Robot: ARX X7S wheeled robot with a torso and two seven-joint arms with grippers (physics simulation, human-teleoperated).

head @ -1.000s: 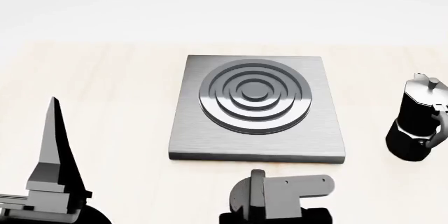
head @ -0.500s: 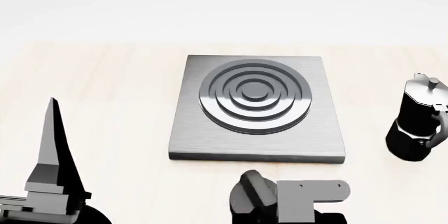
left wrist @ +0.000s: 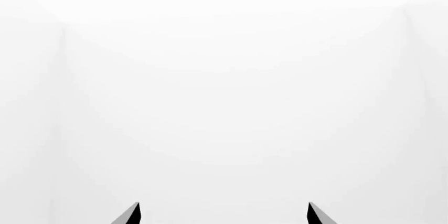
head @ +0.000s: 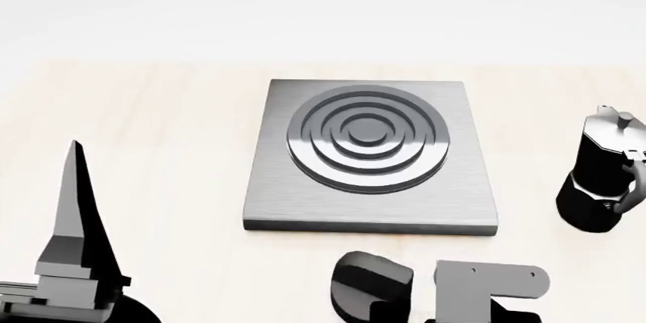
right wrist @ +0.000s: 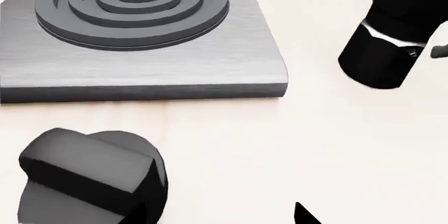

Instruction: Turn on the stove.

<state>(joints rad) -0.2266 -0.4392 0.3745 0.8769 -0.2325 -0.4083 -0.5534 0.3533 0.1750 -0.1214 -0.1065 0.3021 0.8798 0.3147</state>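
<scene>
The stove is a square brushed-grey plate with dark concentric rings, in the middle of the pale table. Its black round knob stands on the table just in front of the plate's near edge. The right wrist view shows the knob with its fin lying across, and the stove behind it. My right gripper is open with bare table between its tips, and the knob is beside one tip. My left gripper is open and faces only white. A finger of it points up at the head view's left.
A black moka pot stands on the table to the right of the stove, and it also shows in the right wrist view. The right arm's grey bracket sits to the right of the knob. White background lies beyond the table's far edge.
The right arm's bracket has slid to the right, away from the knob. The knob's fin has turned and now shows at a different angle. The left arm has not moved.
</scene>
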